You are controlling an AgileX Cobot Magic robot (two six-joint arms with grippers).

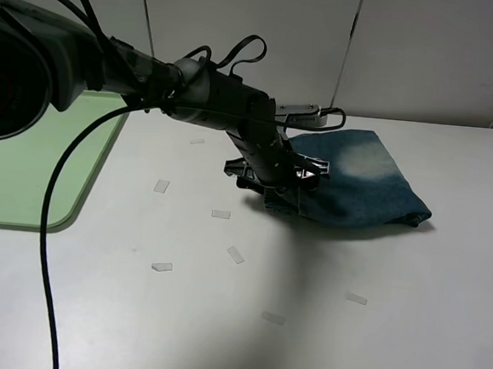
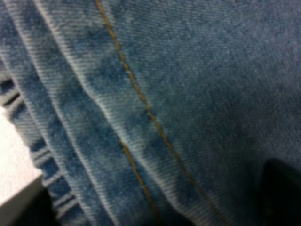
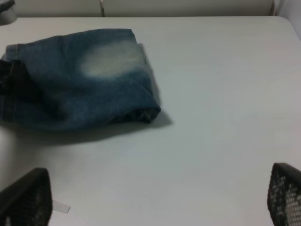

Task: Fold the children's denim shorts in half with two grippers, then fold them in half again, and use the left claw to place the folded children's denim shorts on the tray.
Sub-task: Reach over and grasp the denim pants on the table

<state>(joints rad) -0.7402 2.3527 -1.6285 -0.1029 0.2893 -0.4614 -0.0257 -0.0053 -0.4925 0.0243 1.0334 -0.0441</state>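
The left gripper (image 1: 274, 176) is down at the near-left edge of the shorts (image 1: 358, 180), its black frame pressed against the thick layered hem. Its wrist view is filled with denim (image 2: 188, 94) at very close range, a yellow seam running across it and a sliver of pale bench at one corner. Its jaws have not yet closed on the cloth, though the fingers are hidden by the frame from above and show only faintly up close.

The right gripper (image 3: 155, 197) hangs well clear, with wide-open jaws and nothing between them. Its two mesh-faced fingertips (image 3: 28, 197) frame a view across bare bench toward the shorts (image 3: 80, 80), which lie well apart from it.

The shorts sit on the white bench (image 1: 244, 321) right of centre as a compact, thick bundle with a faded whitish patch on top and a rolled fold at the near-right corner. By their size and stacked edges, both folds look done. The green tray (image 1: 25, 176) lies at the bench's left side, well apart from the bundle, and what shows of it holds nothing.

What remains, as I judge it, is the last step: the left gripper securing the bundle, carrying it left and setting it on the tray.
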